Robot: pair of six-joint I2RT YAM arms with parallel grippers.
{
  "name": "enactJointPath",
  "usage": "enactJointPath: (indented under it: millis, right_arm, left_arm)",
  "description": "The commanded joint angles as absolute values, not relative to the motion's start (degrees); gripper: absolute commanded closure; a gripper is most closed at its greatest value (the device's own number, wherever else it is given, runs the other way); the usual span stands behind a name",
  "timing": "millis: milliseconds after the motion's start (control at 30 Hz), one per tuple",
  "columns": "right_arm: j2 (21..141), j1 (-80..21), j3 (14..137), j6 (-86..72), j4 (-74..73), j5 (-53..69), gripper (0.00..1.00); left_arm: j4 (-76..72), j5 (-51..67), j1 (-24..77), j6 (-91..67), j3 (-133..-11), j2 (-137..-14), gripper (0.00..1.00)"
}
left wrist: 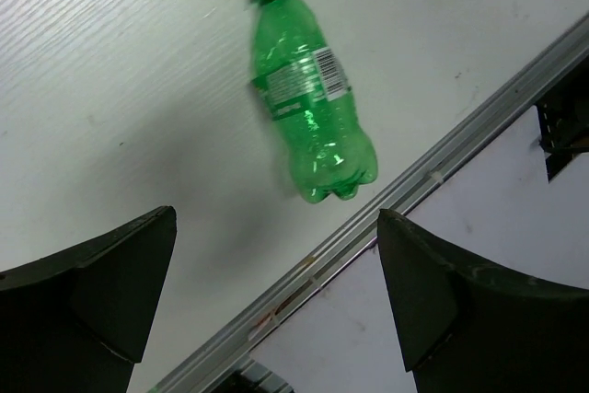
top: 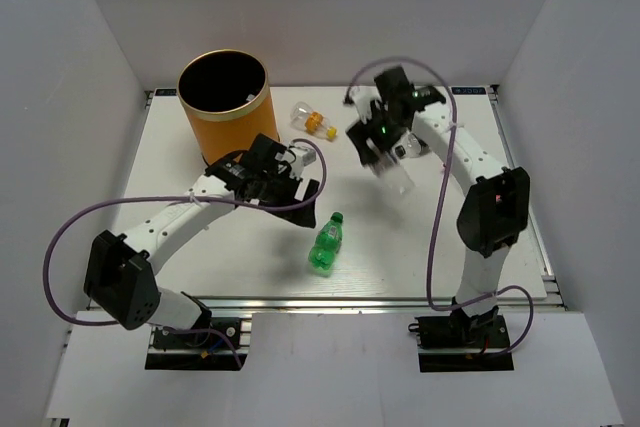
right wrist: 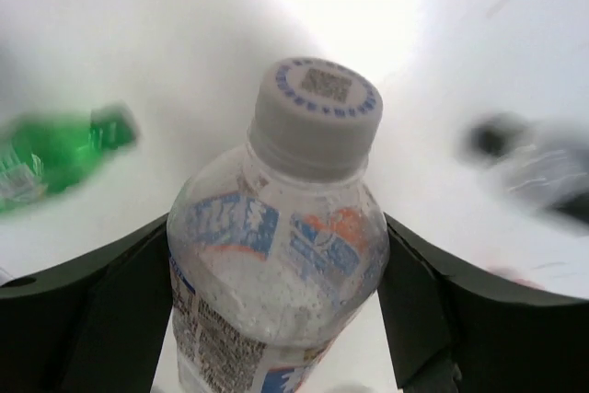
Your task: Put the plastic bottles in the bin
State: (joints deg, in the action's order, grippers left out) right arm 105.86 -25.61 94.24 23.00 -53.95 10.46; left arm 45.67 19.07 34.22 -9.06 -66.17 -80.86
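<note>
While a clear white-capped bottle (right wrist: 276, 255) is pinched between the fingers of the right gripper (top: 383, 149), apparently lifted off the surface (top: 400, 247), the carrying step is judged to be in hand. A leftward carry over the rim of the bin (top: 235, 132), standing well apart at the far left, is called for before release. The left gripper (left wrist: 276, 273) is spread with nothing held; the green bottle (left wrist: 308, 108) lies near the front edge, and a yellow-capped bottle (top: 312, 122) lies near the bin.

Four bottles: one green bottle (top: 326, 244), one yellow-capped bottle (top: 313, 121), one clear bottle (right wrist: 276, 255) lying on the right of the table and one held clear bottle (blurred in the overhead view, sharp in the right wrist view). One orange bin (top: 225, 137). Two arms: one left arm (top: 185, 212), one right arm (top: 462, 147). One table (top: 250, 277).
</note>
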Motion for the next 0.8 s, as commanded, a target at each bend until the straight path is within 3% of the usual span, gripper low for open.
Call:
enactJointPath:
  millis: [0, 100, 300, 633, 767]
  right_arm:
    - [111.2, -25.7, 121.7, 26.8, -52.7, 9.7, 1.0]
    - [119.3, -26.2, 136.0, 24.4, -46.5, 7.8, 1.0]
    - [112.2, -27.7, 121.5, 19.8, -13.5, 9.8, 1.0]
    - [121.0, -30.4, 130.2, 2.6, 20.2, 21.1, 1.0]
    - [123.5, -32.3, 127.6, -4.3, 33.6, 24.9, 1.0]
  left_arm:
    - [40.7, 21.7, 36.7, -9.8, -64.1, -79.5, 0.0]
    - [37.7, 20.4, 38.3, -11.1, -61.4, -79.5, 0.0]
    - [34.9, 17.8, 40.3, -14.1, -57.2, -79.0, 0.0]
    - [34.4, 15.7, 42.5, -14.6, -57.2, -82.1, 0.0]
    - [33.2, 15.7, 43.7, -15.7, -56.6, -82.1, 0.0]
